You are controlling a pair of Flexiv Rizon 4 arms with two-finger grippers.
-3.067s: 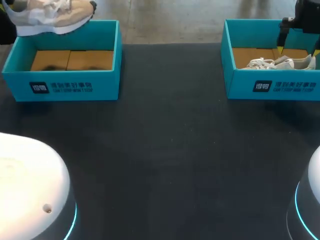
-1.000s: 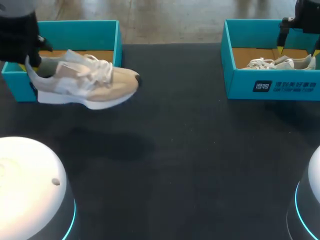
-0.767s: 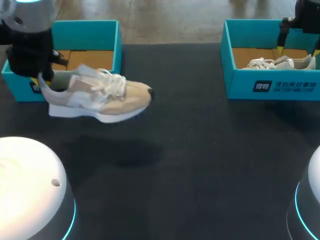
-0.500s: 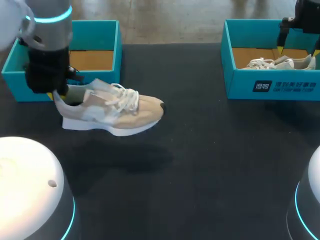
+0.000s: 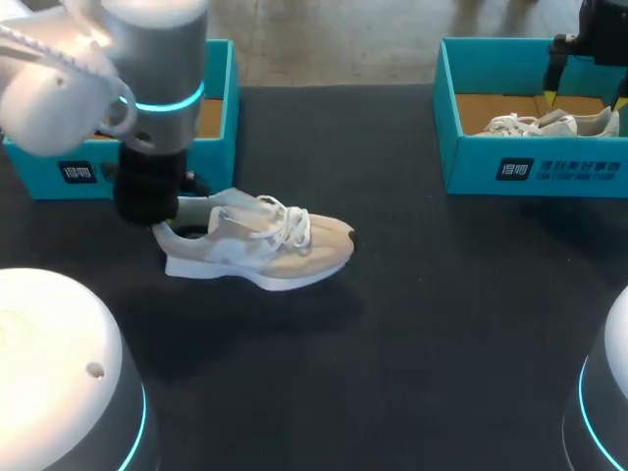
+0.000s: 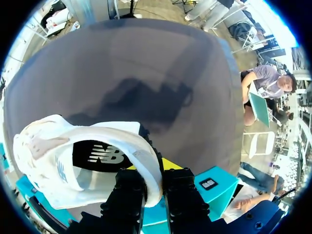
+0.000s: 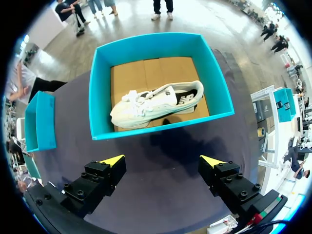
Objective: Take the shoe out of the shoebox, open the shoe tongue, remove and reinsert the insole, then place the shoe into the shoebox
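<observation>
- Where the two fingers of our left gripper come together, we see them clamped on the heel wall of the beige shoe, one finger inside the collar and one outside.
- The beige shoe sits low over the table, just in front of the left shoebox on our side. Its toe points away from that box towards the right, and its sole is clear of the table.
- Well apart from the left shoebox, our right gripper hangs with its fingers spread wide and nothing between them.
- Under and ahead of it stands the right shoebox, on the same far side of the table as the left shoebox.
- A white shoe stands upright on the cardboard floor of that box.
</observation>
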